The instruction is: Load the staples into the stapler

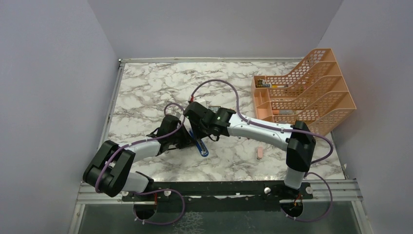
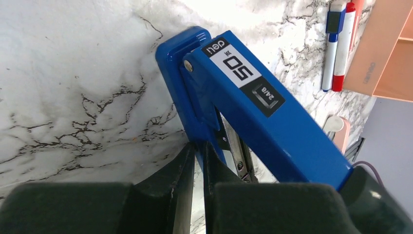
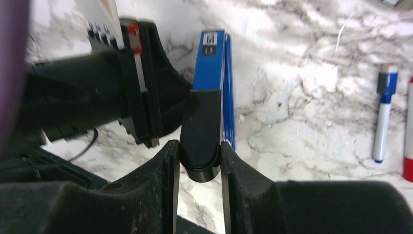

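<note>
At mid-table, between the two arms, I am seeing the stapler (image 1: pixel 201 147) resting on the marble table (image 1: pixel 146 87), its blue top lifted off the silver channel. My left gripper (image 2: pixel 198 163) is pinching a thin blue wall low on the stapler's side, fingers nearly together. My right gripper (image 3: pixel 198 151) is clamping the black end of the raised top, jaws partly apart around it. A blue-capped pen (image 3: pixel 384 114) is lying well apart from it.
</note>
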`<action>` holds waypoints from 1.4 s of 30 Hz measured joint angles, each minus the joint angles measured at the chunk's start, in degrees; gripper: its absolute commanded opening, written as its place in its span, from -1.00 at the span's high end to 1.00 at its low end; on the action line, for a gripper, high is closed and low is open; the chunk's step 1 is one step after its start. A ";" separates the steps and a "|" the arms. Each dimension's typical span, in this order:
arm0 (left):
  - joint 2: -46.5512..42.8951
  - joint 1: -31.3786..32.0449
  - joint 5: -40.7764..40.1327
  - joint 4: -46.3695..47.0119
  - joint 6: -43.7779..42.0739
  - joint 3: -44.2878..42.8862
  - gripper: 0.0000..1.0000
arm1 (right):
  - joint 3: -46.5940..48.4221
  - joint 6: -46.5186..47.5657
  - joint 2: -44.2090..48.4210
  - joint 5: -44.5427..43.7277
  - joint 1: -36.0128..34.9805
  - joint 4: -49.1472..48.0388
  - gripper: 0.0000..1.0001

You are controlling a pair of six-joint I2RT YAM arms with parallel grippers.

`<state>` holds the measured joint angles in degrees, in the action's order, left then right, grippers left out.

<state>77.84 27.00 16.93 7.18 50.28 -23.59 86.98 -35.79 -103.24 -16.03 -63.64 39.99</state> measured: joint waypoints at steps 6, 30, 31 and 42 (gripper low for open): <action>0.61 -0.04 -0.94 1.68 1.01 0.02 0.77 | 4.85 2.62 -1.99 -0.66 1.84 -0.02 0.39; 1.97 -3.08 -1.51 10.93 5.53 3.28 0.78 | 16.63 6.43 -9.66 0.52 5.29 -0.02 0.40; 1.97 -3.26 -1.51 10.97 5.55 3.28 0.78 | 17.33 6.67 -10.16 0.50 5.49 0.00 0.40; 2.16 -4.09 -1.27 12.33 6.14 3.96 0.78 | 29.33 8.46 -18.64 0.72 7.32 -0.20 0.36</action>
<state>80.01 22.92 15.66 19.51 56.42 -19.64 116.31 -27.33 -121.89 -15.31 -56.31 39.79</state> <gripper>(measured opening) 0.114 0.353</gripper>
